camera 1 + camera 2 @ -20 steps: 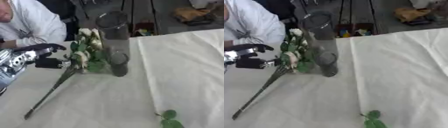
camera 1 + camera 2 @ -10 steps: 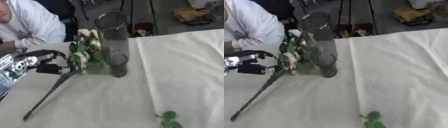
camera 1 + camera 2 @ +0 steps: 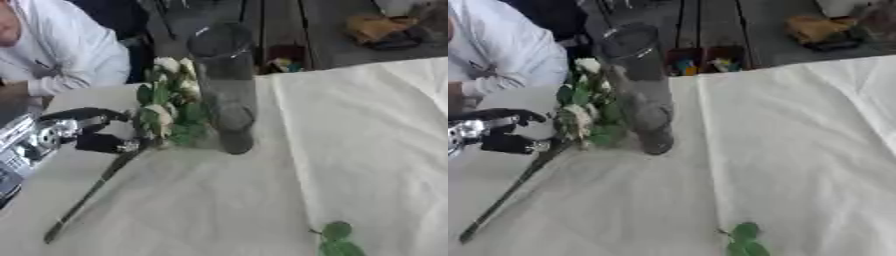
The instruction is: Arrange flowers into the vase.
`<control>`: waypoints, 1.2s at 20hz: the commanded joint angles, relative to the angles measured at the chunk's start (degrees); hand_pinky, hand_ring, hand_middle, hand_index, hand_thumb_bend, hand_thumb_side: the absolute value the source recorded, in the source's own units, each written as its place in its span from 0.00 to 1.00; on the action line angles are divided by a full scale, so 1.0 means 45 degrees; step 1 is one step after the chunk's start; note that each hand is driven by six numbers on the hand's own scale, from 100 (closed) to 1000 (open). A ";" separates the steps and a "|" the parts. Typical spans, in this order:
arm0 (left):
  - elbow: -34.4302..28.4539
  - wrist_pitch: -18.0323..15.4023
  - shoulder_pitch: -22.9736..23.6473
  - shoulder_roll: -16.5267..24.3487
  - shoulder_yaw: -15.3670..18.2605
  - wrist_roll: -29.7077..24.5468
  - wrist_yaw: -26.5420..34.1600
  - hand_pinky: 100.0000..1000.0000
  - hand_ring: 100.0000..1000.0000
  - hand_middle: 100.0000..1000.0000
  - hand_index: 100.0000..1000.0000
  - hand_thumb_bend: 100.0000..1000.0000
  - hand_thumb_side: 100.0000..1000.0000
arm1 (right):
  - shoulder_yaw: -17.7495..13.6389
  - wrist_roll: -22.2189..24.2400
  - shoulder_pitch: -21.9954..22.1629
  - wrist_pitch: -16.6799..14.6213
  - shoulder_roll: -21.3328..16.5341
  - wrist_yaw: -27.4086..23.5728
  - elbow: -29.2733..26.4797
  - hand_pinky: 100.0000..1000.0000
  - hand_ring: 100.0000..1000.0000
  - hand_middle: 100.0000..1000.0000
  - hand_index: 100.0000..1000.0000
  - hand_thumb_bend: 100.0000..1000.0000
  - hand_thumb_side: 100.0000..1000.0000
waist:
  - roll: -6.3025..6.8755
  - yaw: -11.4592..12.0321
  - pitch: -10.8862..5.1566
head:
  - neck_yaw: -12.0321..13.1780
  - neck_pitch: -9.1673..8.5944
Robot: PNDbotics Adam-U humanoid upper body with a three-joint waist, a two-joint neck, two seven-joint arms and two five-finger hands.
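Moving closer to the stem, the left hand (image 3: 83,132) now has its fingers spread wide just below the flowers (image 3: 166,112), which lean beside the tall vase (image 3: 223,85). No flower is inside yet. Lifting them in is left.

I'm seeing through two head cameras, both looking down and forward onto the cloth-covered surface (image 3: 350,150), fairly near. Horizon tilted: the surface's far edge climbs toward the right. Left eye view and right eye view share almost everything: the tall glass vase (image 3: 223,85), the flowers (image 3: 166,107) leaning beside it, the long stem (image 3: 92,187) running to the lower left, the loose leaves (image 3: 744,240) at the bottom edge, floor clutter beyond. In the right eye view it all sits further left, so my left hand (image 3: 92,132) is cropped there; the left eye view shows more of it.
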 commanded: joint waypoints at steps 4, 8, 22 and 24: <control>0.0512 0.0199 -0.0377 0.0060 -0.0069 -0.0134 -0.0129 0.92 0.97 0.99 1.00 0.37 0.79 | 0.0000 0.0049 -0.0098 0.0000 -0.0050 -0.0111 -0.0221 0.58 0.61 0.51 0.68 0.00 0.94 | -0.0001 -0.0029 -0.0185 | 0.0088 -0.0109; 0.1077 0.0254 -0.0599 -0.0180 -0.0216 -0.0041 -0.0370 0.91 0.96 0.99 1.00 0.32 0.78 | 0.0017 0.0067 -0.0094 -0.0006 -0.0037 -0.0127 -0.0221 0.58 0.61 0.51 0.68 0.00 0.94 | -0.0003 -0.0061 -0.0155 | 0.0114 -0.0170; 0.3107 -0.0139 -0.1211 -0.0950 -0.0311 0.0744 -0.1286 0.92 0.97 1.00 1.00 0.26 0.80 | 0.0108 0.0219 -0.0100 -0.0054 -0.0013 -0.0201 -0.0221 0.59 0.61 0.51 0.67 0.00 0.94 | 0.0002 -0.0176 -0.0011 | 0.0234 -0.0366; 0.3364 -0.0184 -0.1266 -0.1040 -0.0285 0.0784 -0.1376 0.92 0.97 1.00 1.00 0.26 0.80 | 0.0114 0.0230 -0.0107 -0.0065 -0.0015 -0.0208 -0.0221 0.59 0.61 0.50 0.67 0.00 0.94 | 0.0003 -0.0200 0.0010 | 0.0248 -0.0408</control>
